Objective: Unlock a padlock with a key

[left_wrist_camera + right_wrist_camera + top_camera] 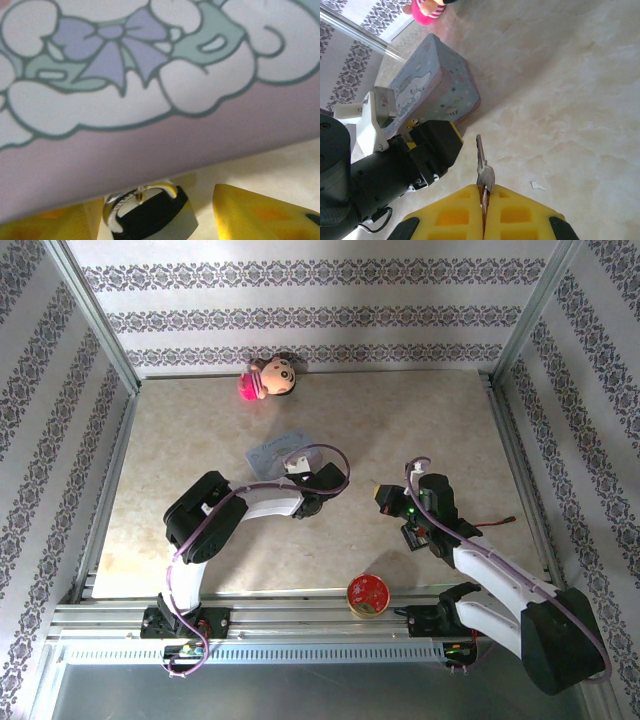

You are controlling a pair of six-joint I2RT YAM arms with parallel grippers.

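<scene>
right gripper (483,200) clamps key (481,160), blade forward | padlock (150,220) lies to your left, between fingers of left gripper (156,200), grip unclear

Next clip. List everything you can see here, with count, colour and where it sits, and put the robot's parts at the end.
padlock: one, black with a metal loop, on the table against the box
key: one, silver, sticking out of the right gripper
box: one, pale blue with cartoon print, mid-table
doll: one, pink with dark hair, far edge by the wall
round tin: one, red, near edge between the arm bases
table: one, beige marbled
left gripper: one, yellow fingers, open either side of the padlock, facing the box
right gripper: one, yellow fingers, shut on the key, right of the box
</scene>
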